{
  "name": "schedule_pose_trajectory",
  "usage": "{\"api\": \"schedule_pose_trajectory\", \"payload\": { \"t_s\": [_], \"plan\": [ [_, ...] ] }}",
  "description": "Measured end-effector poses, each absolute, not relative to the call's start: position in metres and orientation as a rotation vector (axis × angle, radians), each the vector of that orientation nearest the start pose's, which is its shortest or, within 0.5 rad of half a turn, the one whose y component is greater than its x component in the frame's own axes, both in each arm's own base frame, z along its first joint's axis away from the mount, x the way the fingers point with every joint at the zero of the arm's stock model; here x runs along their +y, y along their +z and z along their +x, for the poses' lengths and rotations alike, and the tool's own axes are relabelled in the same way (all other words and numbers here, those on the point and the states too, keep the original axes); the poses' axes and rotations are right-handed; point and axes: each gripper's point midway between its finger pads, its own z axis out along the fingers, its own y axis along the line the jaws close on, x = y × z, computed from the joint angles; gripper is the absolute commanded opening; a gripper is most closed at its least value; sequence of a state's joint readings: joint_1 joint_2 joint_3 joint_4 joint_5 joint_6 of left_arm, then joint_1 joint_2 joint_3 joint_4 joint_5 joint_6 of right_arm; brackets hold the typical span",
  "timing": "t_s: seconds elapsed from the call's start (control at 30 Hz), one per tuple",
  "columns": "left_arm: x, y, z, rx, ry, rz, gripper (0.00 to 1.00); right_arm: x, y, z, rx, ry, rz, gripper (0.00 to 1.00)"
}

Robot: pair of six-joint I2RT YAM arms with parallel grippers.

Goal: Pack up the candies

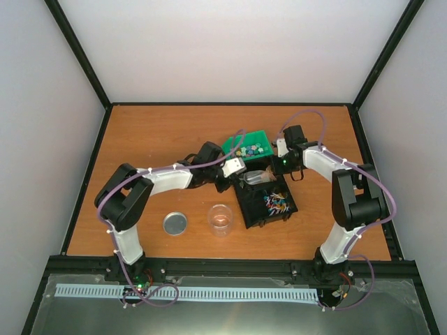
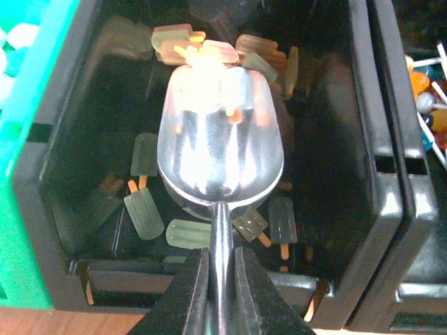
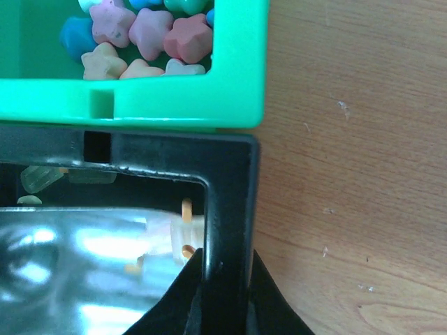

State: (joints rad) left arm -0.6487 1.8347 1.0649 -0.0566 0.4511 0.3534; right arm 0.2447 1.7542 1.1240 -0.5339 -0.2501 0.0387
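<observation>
My left gripper clamps the scoop handle at lower centre; my right gripper pinches the black bin wall, probably steadying it for scooping.

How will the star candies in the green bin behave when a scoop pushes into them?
The candies look matte and chalky, so probably hard, light and not sticky. Their lobed star shapes should tumble rather than roll far. Loose near the green bin wall, they may bunch when pushed.
</observation>
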Motion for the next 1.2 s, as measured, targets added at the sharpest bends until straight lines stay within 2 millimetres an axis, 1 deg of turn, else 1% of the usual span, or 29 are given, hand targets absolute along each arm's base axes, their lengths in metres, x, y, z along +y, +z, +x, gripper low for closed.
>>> {"api": "schedule_pose_trajectory", "payload": {
  "t_s": [0.07, 0.13, 0.2, 0.27, 0.3, 0.37, 0.6, 0.77, 0.93, 1.0, 1.2],
  "plan": [
    [-0.334, 0.072, 0.316, 1.991, -0.671, 1.336, 0.01, 0.138, 0.057, 0.373, 2.719, 0.418, -0.377, 0.03],
    [-0.335, 0.072, 0.316, 1.987, -0.686, 1.336, 0.01, 0.139, 0.057, 0.372, 2.719, 0.417, -0.388, 0.03],
    [-0.335, 0.073, 0.319, 1.991, -0.685, 1.313, 0.01, 0.14, 0.057, 0.372, 2.718, 0.418, -0.394, 0.03],
    [-0.333, 0.07, 0.323, 2.015, -0.688, 1.291, 0.01, 0.14, 0.058, 0.372, 2.717, 0.418, -0.396, 0.03],
    [-0.336, 0.067, 0.326, 2.029, -0.702, 1.282, 0.01, 0.139, 0.058, 0.372, 2.717, 0.408, -0.394, 0.03],
    [-0.341, 0.069, 0.33, 2.01, -0.719, 1.28, 0.01, 0.135, 0.058, 0.374, 2.717, 0.404, -0.383, 0.03],
    [-0.343, 0.069, 0.332, 1.984, -0.722, 1.275, 0.01, 0.134, 0.06, 0.373, 2.715, 0.395, -0.381, 0.03],
    [-0.334, 0.067, 0.334, 1.983, -0.776, 1.224, 0.01, 0.134, 0.06, 0.374, 2.711, 0.398, -0.389, 0.03],
    [-0.317, 0.066, 0.331, 1.973, -0.838, 1.176, 0.01, 0.132, 0.06, 0.374, 2.707, 0.414, -0.395, 0.03],
    [-0.313, 0.069, 0.33, 1.954, -0.858, 1.167, 0.01, 0.131, 0.06, 0.374, 2.703, 0.426, -0.401, 0.03],
    [-0.314, 0.085, 0.328, 1.873, -0.91, 1.151, 0.01, 0.125, 0.06, 0.376, 2.693, 0.437, -0.416, 0.03]
  ]
}}
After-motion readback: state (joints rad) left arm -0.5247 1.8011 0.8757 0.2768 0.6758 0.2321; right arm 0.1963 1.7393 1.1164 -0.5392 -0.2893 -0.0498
